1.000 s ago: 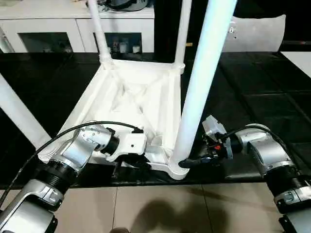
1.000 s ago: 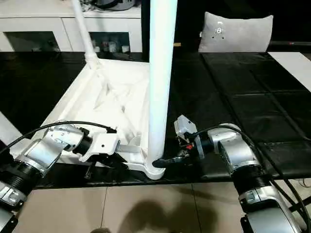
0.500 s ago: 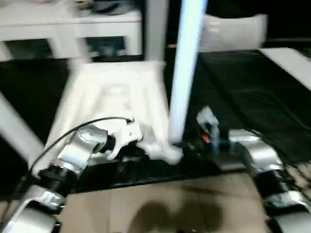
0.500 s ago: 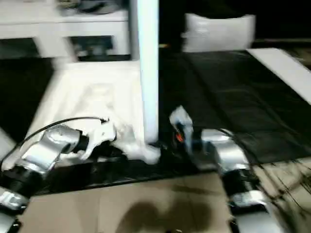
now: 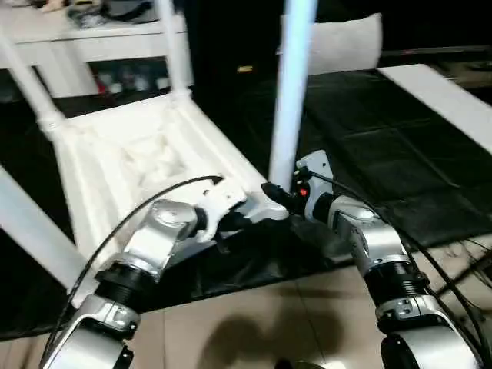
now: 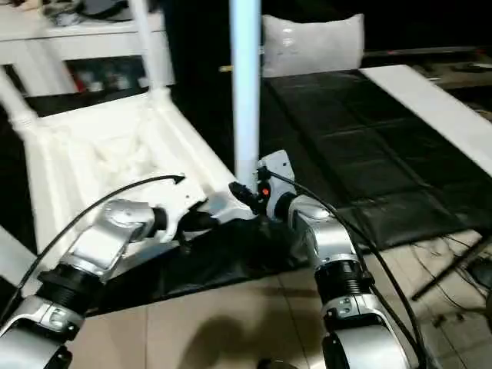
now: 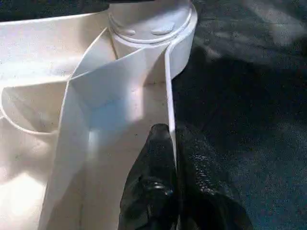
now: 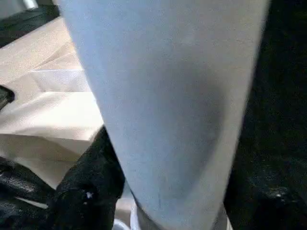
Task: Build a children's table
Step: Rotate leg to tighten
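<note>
Lying upside down on the dark mat (image 5: 400, 161), the children's table (image 5: 131, 154) fills the left and middle of the head views, its ribbed underside facing up and its legs rising past the top edge. The left gripper (image 7: 173, 158) sits at the near edge of the tabletop, lower centre of the left eye picture; in the left wrist view its two black fingers (image 7: 153, 177) are pressed together on the thin white rim wall, one on each side, just short of the round corner socket (image 7: 148, 24). The right gripper (image 5: 278, 192) is at the foot of the near leg (image 5: 292, 92), which stands upright in that socket at the middle of the frame. In the right wrist view the leg takes up most of the picture and one black finger (image 8: 91, 182) lies against its side, with the jaws nearly closed beside the leg. A white cabinet (image 5: 84, 54) sits in the upper left, a grey cushion (image 5: 342, 42) in the upper right, and tan floor tiles (image 5: 254, 323) run along the bottom.
</note>
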You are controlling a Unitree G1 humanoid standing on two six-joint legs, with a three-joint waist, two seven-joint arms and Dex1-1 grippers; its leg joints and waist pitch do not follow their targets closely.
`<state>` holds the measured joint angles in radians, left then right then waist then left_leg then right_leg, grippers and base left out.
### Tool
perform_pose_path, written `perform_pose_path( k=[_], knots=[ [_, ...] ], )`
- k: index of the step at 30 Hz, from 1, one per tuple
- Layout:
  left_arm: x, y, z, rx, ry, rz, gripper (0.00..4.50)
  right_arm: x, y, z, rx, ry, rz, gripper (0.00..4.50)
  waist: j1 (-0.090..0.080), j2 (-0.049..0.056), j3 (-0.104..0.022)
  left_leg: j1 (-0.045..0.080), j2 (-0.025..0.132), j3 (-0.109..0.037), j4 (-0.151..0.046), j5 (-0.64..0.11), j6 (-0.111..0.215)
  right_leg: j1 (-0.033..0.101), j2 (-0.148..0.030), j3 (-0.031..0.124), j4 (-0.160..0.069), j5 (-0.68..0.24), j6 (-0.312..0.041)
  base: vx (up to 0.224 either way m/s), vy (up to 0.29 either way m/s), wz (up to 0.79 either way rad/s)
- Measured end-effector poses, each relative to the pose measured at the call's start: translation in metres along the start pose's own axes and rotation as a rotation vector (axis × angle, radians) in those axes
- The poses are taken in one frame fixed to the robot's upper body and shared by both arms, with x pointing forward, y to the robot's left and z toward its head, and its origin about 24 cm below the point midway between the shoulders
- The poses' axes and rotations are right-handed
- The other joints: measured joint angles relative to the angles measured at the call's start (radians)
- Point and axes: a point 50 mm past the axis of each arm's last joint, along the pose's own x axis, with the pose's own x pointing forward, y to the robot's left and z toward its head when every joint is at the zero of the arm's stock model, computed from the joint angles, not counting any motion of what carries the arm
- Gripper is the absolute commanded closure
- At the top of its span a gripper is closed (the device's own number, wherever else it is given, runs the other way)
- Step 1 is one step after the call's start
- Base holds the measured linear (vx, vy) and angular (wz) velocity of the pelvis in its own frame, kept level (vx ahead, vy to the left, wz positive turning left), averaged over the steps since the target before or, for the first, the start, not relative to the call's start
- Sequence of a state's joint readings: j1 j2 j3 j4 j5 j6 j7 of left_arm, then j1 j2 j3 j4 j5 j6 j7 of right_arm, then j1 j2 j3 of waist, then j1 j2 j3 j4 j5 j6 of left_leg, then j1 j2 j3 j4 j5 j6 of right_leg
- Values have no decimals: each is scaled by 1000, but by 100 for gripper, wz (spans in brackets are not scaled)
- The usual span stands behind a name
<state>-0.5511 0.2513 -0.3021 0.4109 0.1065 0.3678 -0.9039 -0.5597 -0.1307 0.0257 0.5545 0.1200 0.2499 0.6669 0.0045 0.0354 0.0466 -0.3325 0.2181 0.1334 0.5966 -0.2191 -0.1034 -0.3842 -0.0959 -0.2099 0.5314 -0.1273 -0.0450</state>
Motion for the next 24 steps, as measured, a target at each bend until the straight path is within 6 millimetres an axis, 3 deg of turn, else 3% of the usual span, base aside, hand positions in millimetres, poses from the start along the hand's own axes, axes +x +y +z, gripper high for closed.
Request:
perform_pose_path(
  k=[7,8,9,13,18,20,24],
  knots=[
    [-10,4,-1,94,-13,-52,450,-24,-6,0,-91,-19,149,89,51,1,-1,-10,0,1,0,-2,1,-24,1,11,33,-9,-12,15,-5,1],
    [-12,4,-2,104,-10,-60,450,-26,-7,0,-99,-15,171,89,56,1,-1,-10,1,2,0,-2,1,-26,2,11,35,-10,-13,0,0,0],
    [-14,5,-2,118,-7,-69,450,-28,-7,1,-110,-13,192,55,60,1,-1,-10,2,2,0,-2,1,-26,2,11,37,-11,-14,0,0,0],
    [-22,6,-8,173,9,-121,450,-41,-13,6,-171,3,287,35,76,1,-1,-9,3,4,3,-1,0,-28,3,11,40,-13,-12,0,0,0],
    [-33,5,-15,246,34,-223,450,-58,-13,5,-239,65,447,35,91,1,-1,-7,3,8,5,-1,0,-28,2,15,42,-13,-12,0,0,0],
    [-38,5,-17,278,49,-264,450,-62,-11,4,-246,88,528,70,95,0,-1,-6,3,8,5,-1,-1,-28,2,16,43,-13,-12,0,0,0],
    [-42,4,-18,324,71,-333,450,-66,-12,6,-250,114,631,95,107,0,-2,-4,3,10,5,-1,-1,-27,2,18,44,-13,-12,0,0,0]
  ],
)
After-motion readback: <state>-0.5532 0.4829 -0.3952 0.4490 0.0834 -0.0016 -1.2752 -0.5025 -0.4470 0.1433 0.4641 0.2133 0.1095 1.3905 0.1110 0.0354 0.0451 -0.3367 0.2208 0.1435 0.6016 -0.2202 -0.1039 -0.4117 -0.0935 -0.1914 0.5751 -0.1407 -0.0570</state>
